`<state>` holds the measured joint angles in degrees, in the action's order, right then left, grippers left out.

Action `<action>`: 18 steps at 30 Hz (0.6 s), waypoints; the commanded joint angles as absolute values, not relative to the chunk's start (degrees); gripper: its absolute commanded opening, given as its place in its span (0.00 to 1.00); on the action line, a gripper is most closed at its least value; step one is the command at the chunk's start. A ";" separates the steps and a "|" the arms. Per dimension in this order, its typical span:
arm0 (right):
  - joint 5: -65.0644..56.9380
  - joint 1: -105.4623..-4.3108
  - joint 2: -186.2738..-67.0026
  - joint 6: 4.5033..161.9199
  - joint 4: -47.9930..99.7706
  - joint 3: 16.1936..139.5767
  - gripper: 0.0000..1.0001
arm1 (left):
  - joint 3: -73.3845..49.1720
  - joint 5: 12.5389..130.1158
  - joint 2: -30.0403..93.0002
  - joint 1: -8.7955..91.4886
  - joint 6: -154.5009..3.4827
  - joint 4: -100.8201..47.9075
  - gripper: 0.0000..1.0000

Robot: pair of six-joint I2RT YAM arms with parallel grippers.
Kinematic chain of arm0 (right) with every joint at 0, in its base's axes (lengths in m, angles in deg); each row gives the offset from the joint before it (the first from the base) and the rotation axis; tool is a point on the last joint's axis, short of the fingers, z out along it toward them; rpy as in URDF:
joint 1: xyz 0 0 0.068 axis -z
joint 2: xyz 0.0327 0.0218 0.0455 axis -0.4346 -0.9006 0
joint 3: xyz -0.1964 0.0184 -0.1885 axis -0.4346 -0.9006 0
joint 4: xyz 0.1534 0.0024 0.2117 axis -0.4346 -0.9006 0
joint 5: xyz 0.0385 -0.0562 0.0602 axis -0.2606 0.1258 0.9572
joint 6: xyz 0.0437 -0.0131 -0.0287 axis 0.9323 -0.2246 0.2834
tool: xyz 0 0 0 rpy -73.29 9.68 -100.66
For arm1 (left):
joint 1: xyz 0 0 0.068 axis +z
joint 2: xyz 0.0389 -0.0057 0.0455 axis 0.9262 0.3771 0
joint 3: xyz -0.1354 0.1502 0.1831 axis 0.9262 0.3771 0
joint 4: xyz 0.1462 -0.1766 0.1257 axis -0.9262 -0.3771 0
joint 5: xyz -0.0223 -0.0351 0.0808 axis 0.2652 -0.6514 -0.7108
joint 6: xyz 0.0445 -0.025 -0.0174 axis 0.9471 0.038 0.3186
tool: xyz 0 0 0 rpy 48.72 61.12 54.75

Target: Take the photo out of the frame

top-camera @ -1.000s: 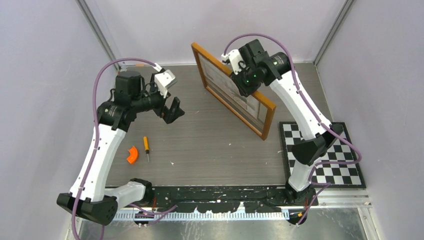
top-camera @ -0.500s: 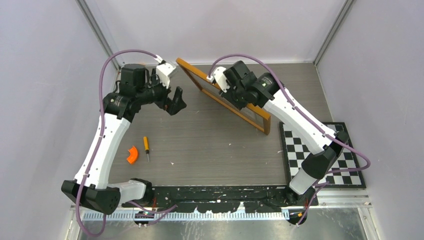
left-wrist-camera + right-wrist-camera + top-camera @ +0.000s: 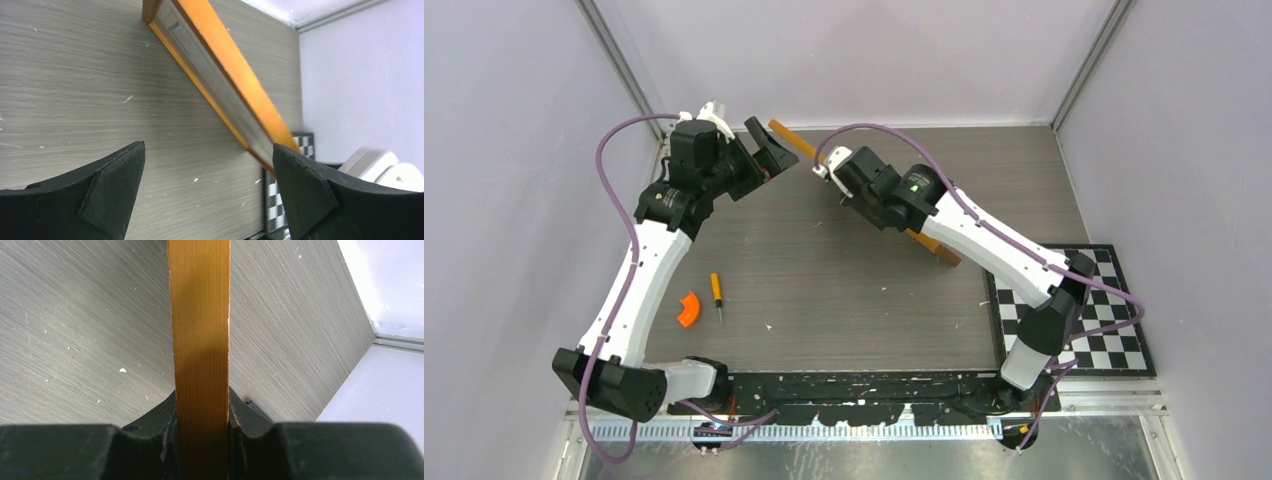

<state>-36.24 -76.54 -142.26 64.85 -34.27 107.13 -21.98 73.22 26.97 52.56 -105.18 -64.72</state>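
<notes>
We are holding the frame (image 3: 200, 315) edge-up.
Our right gripper (image 3: 202, 412) is clamping its rim; our left gripper (image 3: 207, 175) is gaping nearby.

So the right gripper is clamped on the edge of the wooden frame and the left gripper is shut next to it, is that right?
Not quite. The left gripper is open, not shut: the left wrist view shows its fingers wide apart, the frame beyond them. The right gripper is indeed clamped on the frame's edge.
</notes>
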 commanded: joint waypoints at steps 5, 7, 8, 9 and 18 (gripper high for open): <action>-43.56 -81.68 -146.67 71.98 -22.58 108.45 0.01 | -19.51 71.28 30.19 53.74 -121.25 -58.65 1.00; -45.24 -82.79 -148.06 72.07 -22.34 109.03 0.01 | -18.48 71.98 30.78 53.75 -123.15 -58.61 1.00; -45.66 -83.33 -148.80 72.13 -22.22 109.30 0.01 | -18.25 72.07 31.21 53.70 -123.63 -58.49 1.00; -45.88 -83.78 -149.48 72.29 -22.32 109.64 0.01 | -18.11 72.04 31.67 53.74 -124.05 -58.46 1.00; -47.67 -88.30 -152.95 72.88 -22.47 111.32 0.01 | -16.63 72.53 34.35 53.70 -125.73 -57.81 1.00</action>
